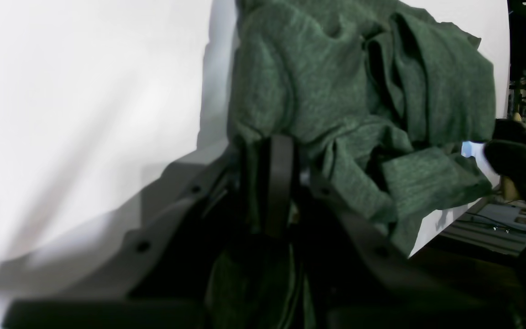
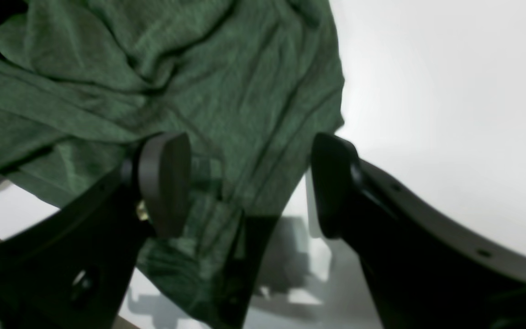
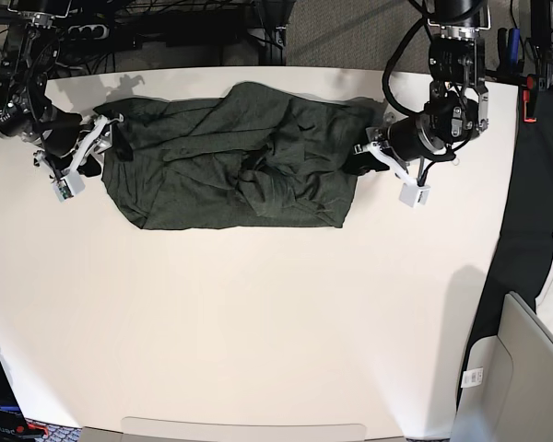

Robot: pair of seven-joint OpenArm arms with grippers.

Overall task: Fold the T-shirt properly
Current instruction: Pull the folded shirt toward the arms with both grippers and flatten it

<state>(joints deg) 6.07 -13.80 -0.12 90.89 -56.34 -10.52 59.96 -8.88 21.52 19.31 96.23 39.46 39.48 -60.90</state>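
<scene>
Tabletop (image 3: 258, 322): white, fills most of the base view, bare across its lower half.

T-shirt (image 3: 235, 170): dark olive-green knit, lying in a wide rumpled band across the upper middle of the base frame. Lower edge fairly straight; upper portion bunched, with creases and overlapping layers near centre. Not yet a tidy rectangle.

Left claw (image 3: 361, 157): at the shirt's right-hand end in the base view. Its wrist view shows the jaws drawn narrow with green fabric pinched between them, cloth (image 1: 336, 91) heaped just beyond.

Right claw (image 2: 249, 183): at the shirt's left-hand end in the base view. Jaws spread wide in its wrist view, pads either side of a hanging edge of fabric, nothing gripped.

Step, as judged: mid-fold, one end held, the other end free. The next move likely calls for the right claw to take a fresh hold on a hem or corner, then both ends to pull taut and flatten the bunched middle before another fold.
</scene>
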